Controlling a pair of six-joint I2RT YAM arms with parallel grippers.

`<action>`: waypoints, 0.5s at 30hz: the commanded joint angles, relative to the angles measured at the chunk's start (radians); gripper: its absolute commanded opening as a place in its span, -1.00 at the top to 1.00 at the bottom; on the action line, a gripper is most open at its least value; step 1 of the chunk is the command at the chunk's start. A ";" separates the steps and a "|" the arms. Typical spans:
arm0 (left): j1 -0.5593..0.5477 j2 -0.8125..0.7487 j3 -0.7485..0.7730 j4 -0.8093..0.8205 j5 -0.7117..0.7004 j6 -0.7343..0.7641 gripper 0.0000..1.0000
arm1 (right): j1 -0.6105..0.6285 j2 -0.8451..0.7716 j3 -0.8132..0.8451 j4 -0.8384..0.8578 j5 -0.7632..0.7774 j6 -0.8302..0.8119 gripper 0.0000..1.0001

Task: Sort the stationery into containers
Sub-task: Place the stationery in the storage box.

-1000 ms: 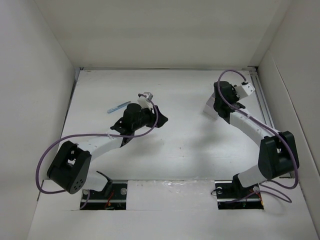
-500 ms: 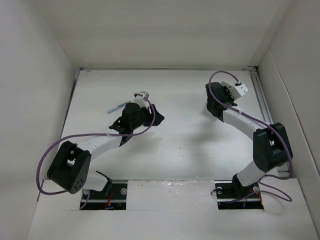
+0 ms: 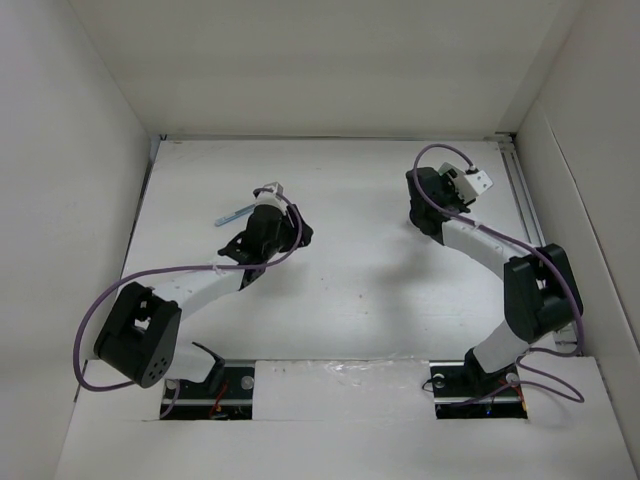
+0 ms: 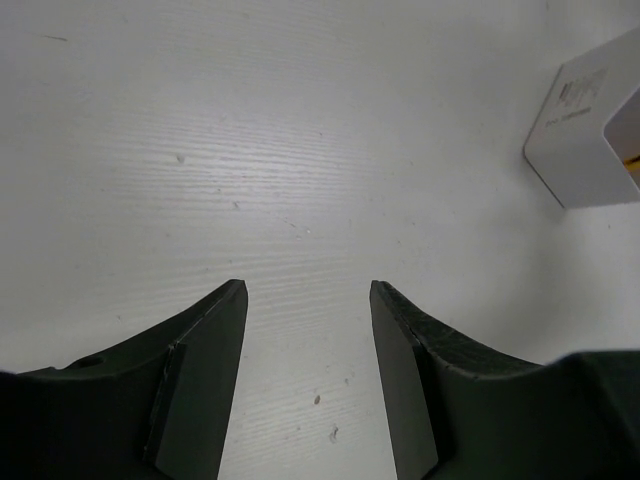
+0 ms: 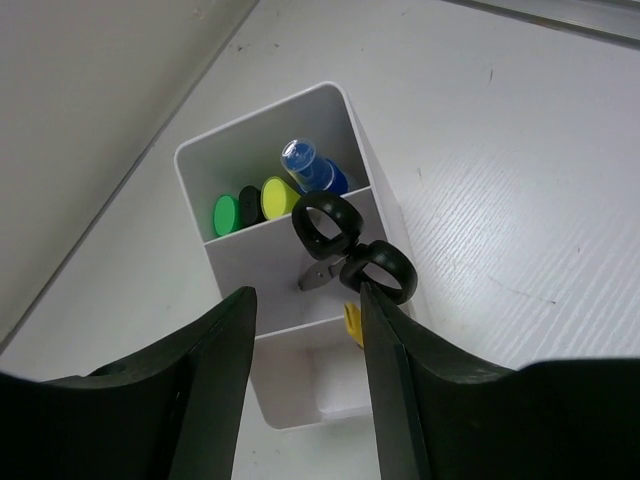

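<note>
Black-handled scissors (image 5: 355, 250) handles-up in white divided box (image 5: 300, 395), hand (image 5: 305, 292) wide above.

Scissors (image 5: 352, 250) and markers (image 5: 228, 212) inside divided box (image 5: 300, 385)

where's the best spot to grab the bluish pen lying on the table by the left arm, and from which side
Mid-barrel, probably: bring the open left gripper straight down on the bluish pen, fingers across its length. It lies flat and slanted on the table, thin and straight, so its long sides are the only faces to pinch.
</note>
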 commanded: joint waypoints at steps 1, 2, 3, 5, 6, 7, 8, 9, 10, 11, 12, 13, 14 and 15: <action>0.005 -0.013 0.071 -0.037 -0.123 -0.039 0.03 | 0.003 -0.045 0.007 0.005 -0.014 0.016 -0.04; 0.014 -0.013 0.071 -0.046 -0.134 -0.048 0.03 | 0.003 -0.056 0.007 0.018 -0.014 0.007 -0.04; 0.014 -0.013 0.088 -0.055 -0.134 -0.048 0.03 | 0.003 -0.056 -0.004 0.031 -0.023 0.007 -0.04; 0.014 0.000 0.115 -0.066 -0.134 -0.048 0.03 | 0.003 -0.045 -0.004 0.040 -0.040 -0.003 -0.01; 0.014 0.010 0.115 -0.066 -0.134 -0.048 0.03 | -0.008 -0.045 0.005 0.040 -0.040 -0.003 -0.01; 0.014 0.010 0.126 -0.066 -0.134 -0.048 0.03 | -0.008 -0.033 0.005 0.040 -0.051 -0.003 -0.01; 0.014 0.021 0.126 -0.066 -0.148 -0.048 0.03 | 0.004 -0.033 0.005 0.040 -0.051 -0.003 -0.01; 0.014 0.021 0.126 -0.076 -0.159 -0.048 0.03 | 0.013 -0.047 0.005 0.026 -0.051 -0.003 -0.04; 0.014 0.021 0.138 -0.098 -0.185 -0.059 0.03 | 0.025 -0.061 0.005 0.026 -0.051 0.007 -0.12; 0.027 0.021 0.148 -0.113 -0.185 -0.073 0.03 | 0.053 -0.079 -0.004 0.011 -0.060 0.007 -0.16; 0.040 0.021 0.157 -0.125 -0.185 -0.073 0.03 | 0.070 -0.131 -0.016 0.000 -0.060 0.017 -0.20; 0.055 0.021 0.171 -0.136 -0.185 -0.090 0.05 | 0.087 -0.162 -0.026 0.000 -0.060 0.017 -0.29; 0.092 0.033 0.171 -0.170 -0.197 -0.110 0.08 | 0.104 -0.195 -0.035 -0.011 -0.086 0.028 -0.32; 0.115 0.033 0.183 -0.181 -0.197 -0.154 0.10 | 0.131 -0.231 -0.056 -0.011 -0.107 0.028 -0.32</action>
